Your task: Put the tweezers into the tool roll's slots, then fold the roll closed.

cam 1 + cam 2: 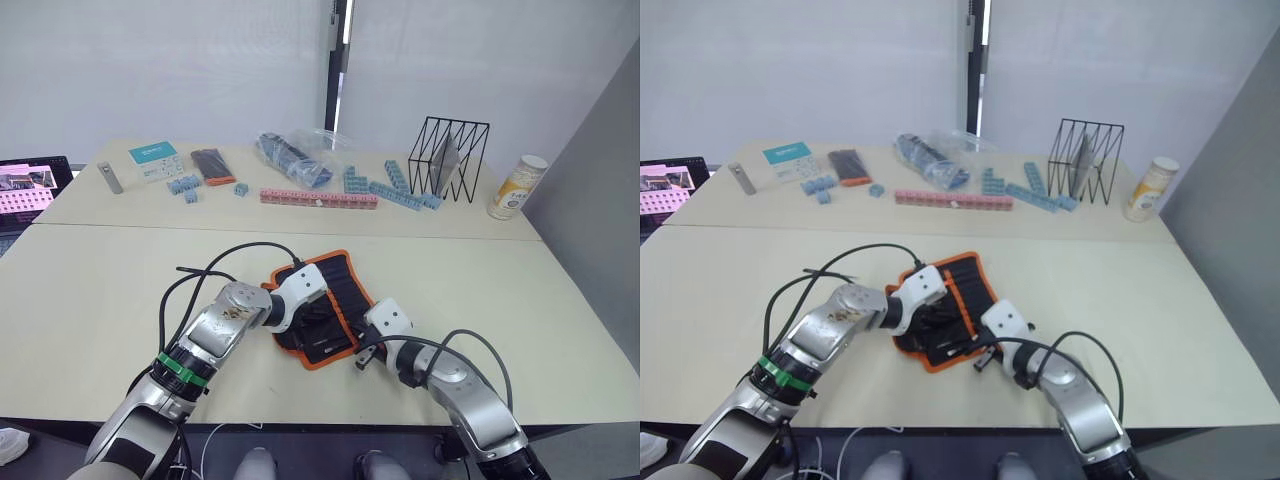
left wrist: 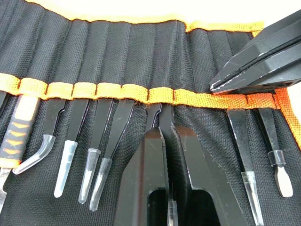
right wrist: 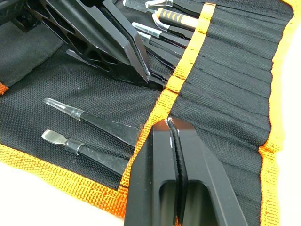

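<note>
Left gripper (image 2: 165, 141), jaws clamped on tweezers (image 2: 160, 117), feeds them under the tool roll (image 2: 117, 42)'s orange stripe (image 2: 84, 89); right gripper (image 3: 169, 125), jaws together, pins that stripe.

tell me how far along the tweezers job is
Most slim black tweezers already sit under the orange centre stripe of the open black fabric tool roll. The left hand is shut on one tweezer at its slot; the right hand presses the stripe. Folding remains.

A pale table (image 1: 90, 290) carries the open tool roll (image 1: 340, 275) at its near middle; toward 12 o'clock lie a row of pink blocks (image 1: 318, 198) and a plastic bag (image 1: 295, 155); at 10 o'clock sit a teal card (image 1: 152, 153) and a grey bar (image 1: 110, 177). At 2 o'clock stand a black wire rack (image 1: 450, 158) and a can (image 1: 517, 187).
</note>
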Robot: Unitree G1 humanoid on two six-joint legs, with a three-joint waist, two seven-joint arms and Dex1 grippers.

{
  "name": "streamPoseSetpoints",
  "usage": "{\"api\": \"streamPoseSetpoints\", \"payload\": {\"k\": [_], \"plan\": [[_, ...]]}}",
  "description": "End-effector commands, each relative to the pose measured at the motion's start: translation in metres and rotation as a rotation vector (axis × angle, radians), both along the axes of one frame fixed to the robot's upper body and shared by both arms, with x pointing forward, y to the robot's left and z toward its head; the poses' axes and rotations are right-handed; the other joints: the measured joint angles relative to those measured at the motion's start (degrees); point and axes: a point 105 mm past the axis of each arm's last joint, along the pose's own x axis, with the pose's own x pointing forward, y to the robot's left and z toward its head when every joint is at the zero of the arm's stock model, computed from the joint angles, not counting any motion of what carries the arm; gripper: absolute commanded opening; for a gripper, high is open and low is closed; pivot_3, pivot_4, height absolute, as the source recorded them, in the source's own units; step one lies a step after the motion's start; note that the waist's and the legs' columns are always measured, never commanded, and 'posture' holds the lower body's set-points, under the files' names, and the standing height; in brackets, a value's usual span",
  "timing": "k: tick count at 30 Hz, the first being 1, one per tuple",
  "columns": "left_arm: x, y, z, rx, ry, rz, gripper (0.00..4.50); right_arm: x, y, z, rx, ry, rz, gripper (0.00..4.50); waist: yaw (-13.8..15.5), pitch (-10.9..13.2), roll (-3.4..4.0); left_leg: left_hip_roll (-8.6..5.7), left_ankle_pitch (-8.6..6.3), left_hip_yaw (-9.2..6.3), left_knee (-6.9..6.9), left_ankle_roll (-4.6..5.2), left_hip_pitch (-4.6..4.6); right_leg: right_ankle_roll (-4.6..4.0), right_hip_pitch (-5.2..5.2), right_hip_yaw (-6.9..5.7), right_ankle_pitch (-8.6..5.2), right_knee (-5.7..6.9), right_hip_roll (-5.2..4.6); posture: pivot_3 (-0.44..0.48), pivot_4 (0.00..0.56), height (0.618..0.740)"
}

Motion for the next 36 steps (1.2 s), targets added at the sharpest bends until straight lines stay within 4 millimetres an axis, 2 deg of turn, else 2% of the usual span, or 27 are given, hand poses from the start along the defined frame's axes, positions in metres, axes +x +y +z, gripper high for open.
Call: {"api": "streamPoseSetpoints", "payload": {"k": [1, 9, 14, 19, 23, 28, 33, 36], "plan": [[-0.004, 0.010, 0.001, 0.049, 0.011, -0.004, 0.02, -0.031, -0.010, -0.065, -0.096, 0.286, -0.015, 0.00, -0.5, 0.0, -0.01, 0.01, 0.00, 0.00, -0.02, 0.00, -0.02, 0.00, 0.00, 0.00, 0.00, 0.01, 0.01, 0.000, 0.150, 0.706], [-0.026, 0.045, 0.026, 0.141, 0.066, -0.022, 0.02, -0.030, -0.003, -0.064, -0.088, 0.284, -0.008, 0.00, -2.4, 0.0, 0.09, 0.06, -0.17, -0.08, -0.49, 0.24, -0.10, 0.02, -0.08, 0.03, 0.00, 0.28, 0.17, 0.000, 0.150, 0.706], [-0.039, 0.051, 0.040, 0.153, 0.088, -0.056, 0.02, -0.030, -0.001, -0.065, -0.085, 0.285, -0.003, 0.00, -2.4, 0.1, 0.13, 0.07, -0.25, -0.07, -0.45, 0.36, -0.13, 0.02, -0.16, 0.04, -0.02, 0.27, 0.18, 0.000, 0.150, 0.706], [-0.047, 0.056, 0.044, 0.171, 0.088, -0.059, 0.02, -0.031, 0.001, -0.065, -0.082, 0.285, -0.004, 0.00, -2.4, 0.2, 0.20, 0.08, -0.25, -0.04, -0.35, 0.36, -0.18, 0.03, -0.23, 0.05, -0.06, 0.22, 0.18, 0.000, 0.150, 0.706], [-0.045, 0.059, 0.047, 0.180, 0.076, -0.039, 0.02, -0.031, -0.001, -0.066, -0.082, 0.286, -0.009, 0.00, -2.4, 0.1, 0.18, 0.10, -0.25, -0.01, -0.37, 0.36, -0.26, 0.03, -0.36, 0.09, -0.06, 0.29, 0.22, 0.000, 0.150, 0.706], [-0.032, 0.050, 0.045, 0.204, 0.021, -0.043, 0.02, -0.030, 0.001, -0.065, -0.080, 0.285, -0.005, 0.00, -2.4, 0.1, 0.16, 0.10, -0.25, -0.01, -0.32, 0.37, -0.26, 0.03, -0.34, 0.11, -0.06, 0.31, 0.24, 0.000, 0.150, 0.706], [-0.025, 0.042, 0.038, 0.229, -0.003, -0.064, 0.02, -0.029, 0.001, -0.065, -0.083, 0.284, -0.003, 0.00, -2.4, 0.1, 0.10, 0.10, -0.25, 0.00, -0.32, 0.37, -0.26, 0.03, -0.34, 0.16, -0.05, 0.35, 0.26, 0.000, 0.150, 0.706], [-0.024, 0.046, 0.032, 0.269, -0.004, -0.066, 0.02, -0.029, 0.000, -0.064, -0.081, 0.283, -0.007, 0.00, -2.4, 0.1, 0.09, 0.10, -0.25, -0.01, -0.31, 0.37, -0.25, 0.03, -0.35, 0.20, -0.05, 0.44, 0.29, 0.000, 0.150, 0.706]]}}
